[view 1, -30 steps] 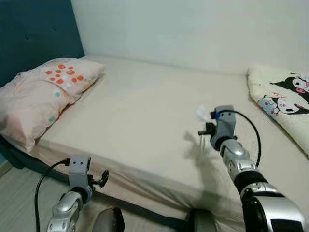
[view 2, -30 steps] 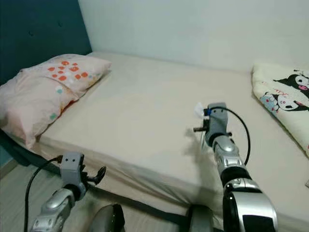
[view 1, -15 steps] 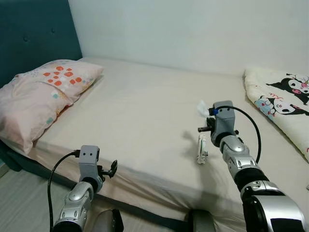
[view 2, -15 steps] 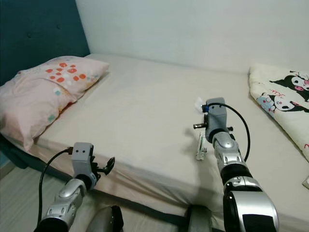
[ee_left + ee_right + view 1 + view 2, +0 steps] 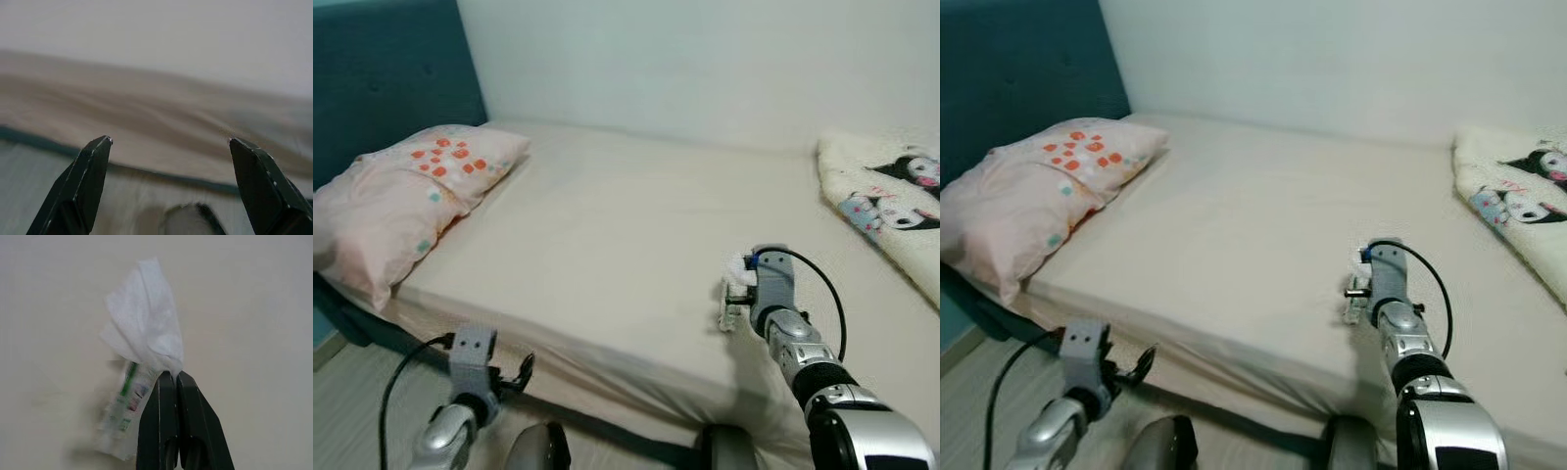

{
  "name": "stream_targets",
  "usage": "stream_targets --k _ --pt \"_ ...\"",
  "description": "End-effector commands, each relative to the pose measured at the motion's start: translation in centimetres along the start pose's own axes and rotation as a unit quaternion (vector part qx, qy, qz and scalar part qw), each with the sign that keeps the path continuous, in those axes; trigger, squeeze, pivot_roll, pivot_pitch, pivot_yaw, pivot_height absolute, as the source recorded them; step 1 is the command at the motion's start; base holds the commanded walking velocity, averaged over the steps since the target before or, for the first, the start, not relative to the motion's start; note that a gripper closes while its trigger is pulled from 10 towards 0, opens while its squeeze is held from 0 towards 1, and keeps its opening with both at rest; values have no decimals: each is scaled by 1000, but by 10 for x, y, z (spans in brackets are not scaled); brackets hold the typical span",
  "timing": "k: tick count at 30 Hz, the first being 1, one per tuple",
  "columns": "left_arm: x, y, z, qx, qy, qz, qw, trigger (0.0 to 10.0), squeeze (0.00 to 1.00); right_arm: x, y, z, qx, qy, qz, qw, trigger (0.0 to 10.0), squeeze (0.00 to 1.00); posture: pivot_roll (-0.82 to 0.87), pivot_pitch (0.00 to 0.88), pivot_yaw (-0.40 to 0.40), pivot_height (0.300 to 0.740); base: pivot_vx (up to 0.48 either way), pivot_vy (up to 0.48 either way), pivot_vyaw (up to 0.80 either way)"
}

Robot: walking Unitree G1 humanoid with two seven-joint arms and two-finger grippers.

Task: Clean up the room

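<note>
Pinching white tissue [image 5: 146, 328] between closed fingers, right gripper [image 5: 172, 378] is held over beige mattress [image 5: 607, 235], near its front edge. Small printed wrapper [image 5: 124, 409] lies on sheet just beside fingertips. Left gripper [image 5: 168, 147] hangs low before bed edge, fingers spread wide, nothing held. Pink pillow [image 5: 401, 196] lies at headboard end; cartoon-print blanket [image 5: 891, 201] is bunched at far right.
</note>
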State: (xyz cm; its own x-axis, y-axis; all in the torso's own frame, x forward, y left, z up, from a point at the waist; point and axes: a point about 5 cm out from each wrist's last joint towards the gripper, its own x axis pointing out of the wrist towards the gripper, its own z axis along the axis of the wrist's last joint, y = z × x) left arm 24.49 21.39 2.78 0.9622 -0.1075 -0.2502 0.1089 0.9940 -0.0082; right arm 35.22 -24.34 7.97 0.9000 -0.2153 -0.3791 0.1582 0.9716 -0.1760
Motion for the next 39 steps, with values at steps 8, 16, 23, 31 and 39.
stream_targets --k 8,16,23,31,39 --pt "-17 6 7 28 7 -21 999 10000 0 0 -3 -7 12 23 -12 1000 10000 639 179 226 97 453 0 0 0" --pt "-29 9 17 37 2 -18 999 10000 0 1 7 15 54 -36 28 998 10000 1000 193 272 106 453 0 0 0" --pt "-32 4 24 39 1 -23 999 10000 0 3 10 39 104 -85 35 990 10000 1000 195 277 101 453 0 0 0" --pt "-35 -7 26 47 8 -40 998 10000 0 3 25 53 209 -107 72 969 10000 1000 202 274 100 453 0 0 0" --pt "-39 -7 28 50 15 -42 998 10000 0 1 33 50 371 -125 99 915 10000 1000 205 268 101 453 0 0 0"
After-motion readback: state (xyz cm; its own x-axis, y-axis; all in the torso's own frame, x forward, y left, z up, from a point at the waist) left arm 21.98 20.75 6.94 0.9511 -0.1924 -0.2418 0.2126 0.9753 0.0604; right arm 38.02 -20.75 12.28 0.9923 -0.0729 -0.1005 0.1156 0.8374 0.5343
